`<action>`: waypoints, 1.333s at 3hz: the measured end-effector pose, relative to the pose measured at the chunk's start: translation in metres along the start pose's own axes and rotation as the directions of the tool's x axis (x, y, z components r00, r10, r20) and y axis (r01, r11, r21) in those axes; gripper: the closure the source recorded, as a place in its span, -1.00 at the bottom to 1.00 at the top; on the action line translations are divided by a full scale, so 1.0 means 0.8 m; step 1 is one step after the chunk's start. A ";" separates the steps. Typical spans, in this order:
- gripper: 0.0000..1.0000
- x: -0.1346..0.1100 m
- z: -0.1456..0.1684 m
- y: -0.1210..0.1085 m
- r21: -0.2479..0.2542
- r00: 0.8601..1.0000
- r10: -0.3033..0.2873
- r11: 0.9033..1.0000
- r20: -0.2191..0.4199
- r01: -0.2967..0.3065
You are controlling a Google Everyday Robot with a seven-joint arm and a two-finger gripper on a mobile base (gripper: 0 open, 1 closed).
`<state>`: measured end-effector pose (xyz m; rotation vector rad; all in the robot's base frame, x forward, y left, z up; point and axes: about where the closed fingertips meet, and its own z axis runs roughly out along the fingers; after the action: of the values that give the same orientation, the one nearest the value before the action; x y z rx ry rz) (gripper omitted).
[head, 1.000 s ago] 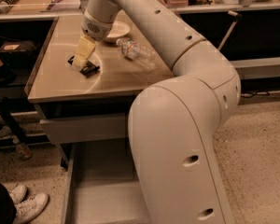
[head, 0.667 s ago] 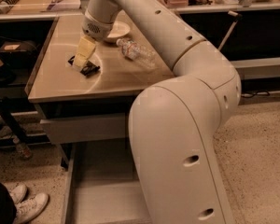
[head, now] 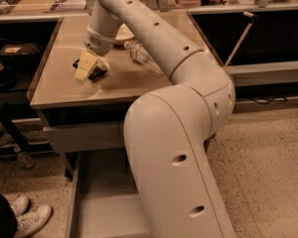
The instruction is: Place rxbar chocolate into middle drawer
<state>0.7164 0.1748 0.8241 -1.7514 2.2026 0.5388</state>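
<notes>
My arm (head: pixel 179 133) fills the middle of the view: big pale elbow housing near, forearm reaching far-left over the table (head: pixel 54 90). Table is a tan flat top, left of centre.

Below the table's near edge is a shut grey drawer front (head: pixel 82 135). Under that, the middle drawer (head: pixel 102 212) is pulled out toward the near side. Its flat grey floor and thin left wall show; its right part is hidden behind my arm.

My gripper (head: pixel 86 66) is down at the tabletop on the left half, pale and angled near-left. Can't tell my grip state from this view.

The rxbar chocolate (head: pixel 97 74) lies flat on the table directly under the gripper, black wrapper showing on both sides of it. Contact unclear. Wrapper print not readable.

Crumpled clear plastic bottle (head: pixel 138 51) on its side, right of the gripper, well apart from the bar. Pale plate (head: pixel 124 33) just beyond it, partly behind my forearm.

White sneakers (head: pixel 32 219) on the floor, near left.
</notes>
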 end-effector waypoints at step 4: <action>0.31 -0.001 0.019 -0.001 -0.033 1.000 0.016 0.999 -0.010 -0.016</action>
<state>0.7169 0.1824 0.8111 -1.7581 2.2286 0.5738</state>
